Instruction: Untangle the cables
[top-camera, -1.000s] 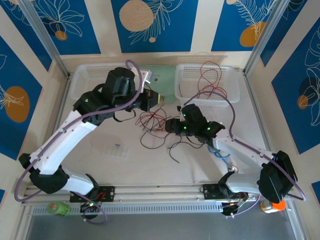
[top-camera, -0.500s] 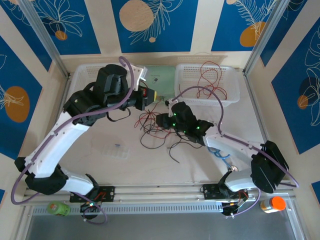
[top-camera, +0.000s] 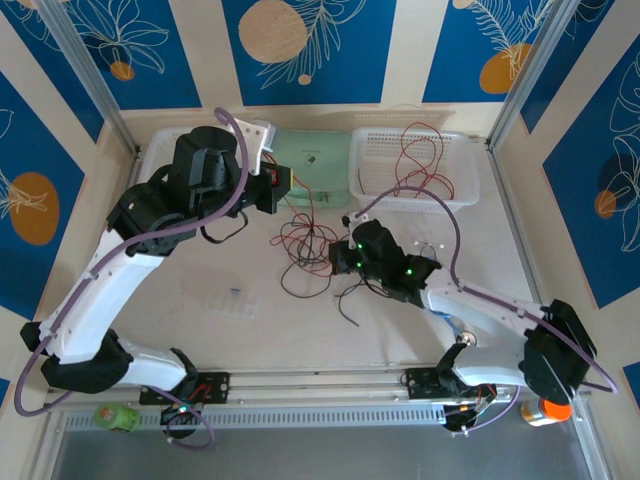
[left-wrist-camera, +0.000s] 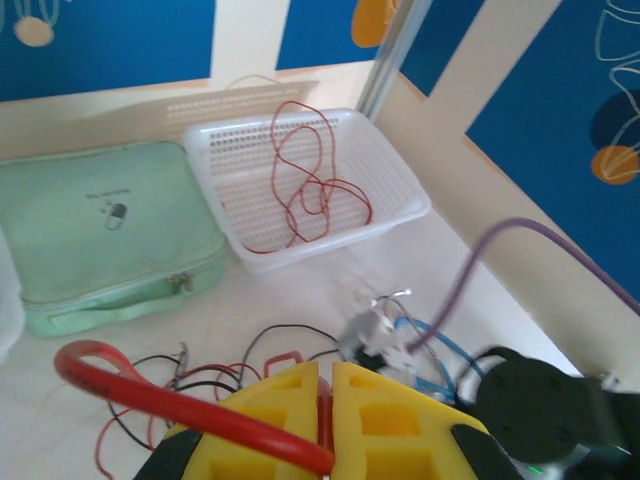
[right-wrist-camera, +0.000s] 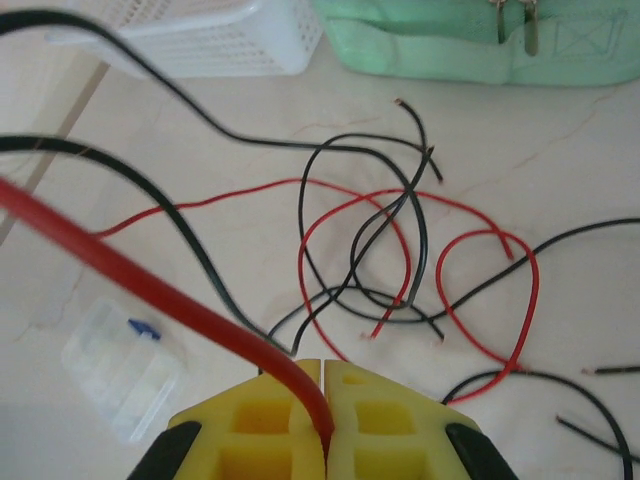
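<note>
tangle of red and black cables (top-camera: 305, 245) on the surface (top-camera: 250, 330), just in front of a green case (top-camera: 315, 160). left gripper (left-wrist-camera: 325, 380) pinched shut on a red strand (left-wrist-camera: 150, 395); right gripper (right-wrist-camera: 323, 385) likewise on a red strand. best pulled apart slowly, watching for black loops snagging.

At mid-table (top-camera: 300, 345), a loose tangle of red and black cables (top-camera: 308, 243), with the left claw (top-camera: 287, 190) near its far edge and the right claw (top-camera: 337, 257) at its right side. Behind, a white basket (top-camera: 440, 205) holding more red strands, a pale green pouch (top-camera: 318, 160) to its left, and a second white basket (top-camera: 150, 160) half hidden under the left arm (top-camera: 120, 270). Near the left arm, a small clear box (top-camera: 232, 300) on the bare surface; beside the right arm (top-camera: 480, 300), a light blue coiled cable (top-camera: 447, 322).
</note>
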